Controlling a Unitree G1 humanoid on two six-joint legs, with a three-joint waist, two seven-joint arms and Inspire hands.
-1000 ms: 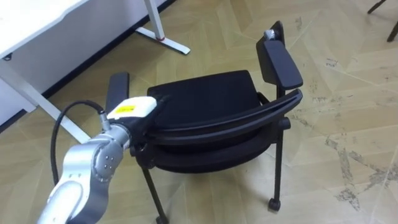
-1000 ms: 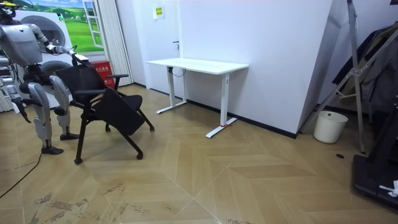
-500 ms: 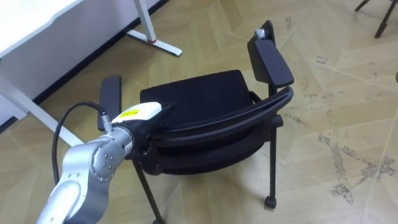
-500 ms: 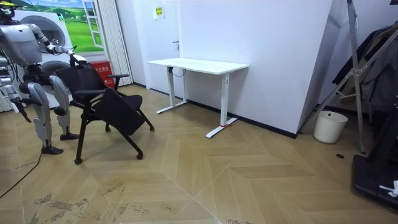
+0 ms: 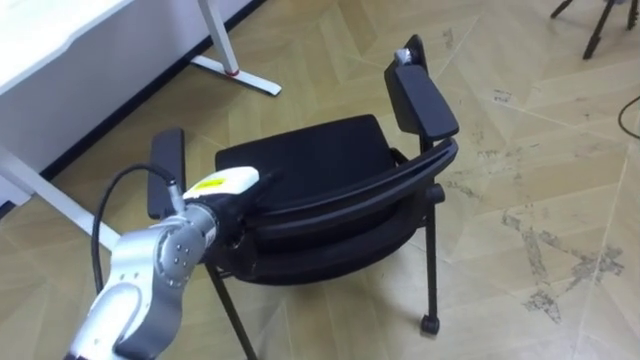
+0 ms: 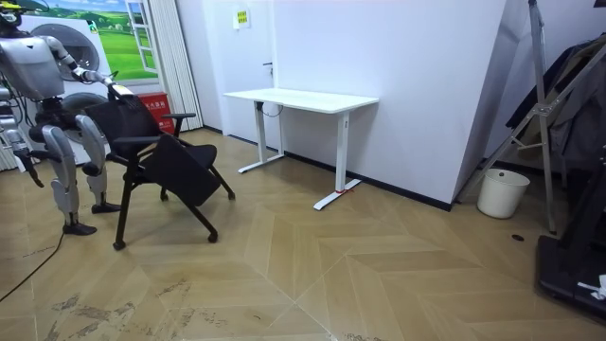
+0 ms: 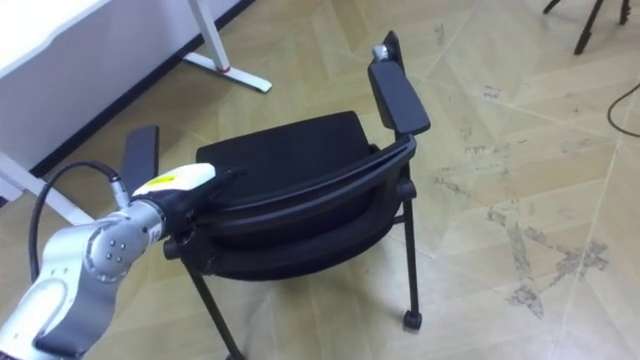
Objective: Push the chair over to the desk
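A black chair (image 5: 310, 160) with two armrests stands on the wooden floor in front of me, its curved backrest (image 5: 350, 195) nearest to me. My left hand (image 5: 222, 183) rests on the left end of that backrest top, its dark fingers lost against the black frame. In the room view I stand behind the chair (image 6: 180, 170) at the room view's left, one arm stretched out to it. My right hand (image 6: 36, 163) hangs by my side there, too small to read.
A white desk (image 5: 40, 40) stands to the left beyond the chair, its foot (image 5: 238, 78) on the floor near the chair's front. In the room view the desk (image 6: 301, 98) is against the wall and a white bin (image 6: 500, 192) stands further right. Scuffed floor lies right of the chair.
The eye view has drifted a little, so chair and desk sit further left in the picture. My left hand keeps its place on the backrest; the room view is unchanged.
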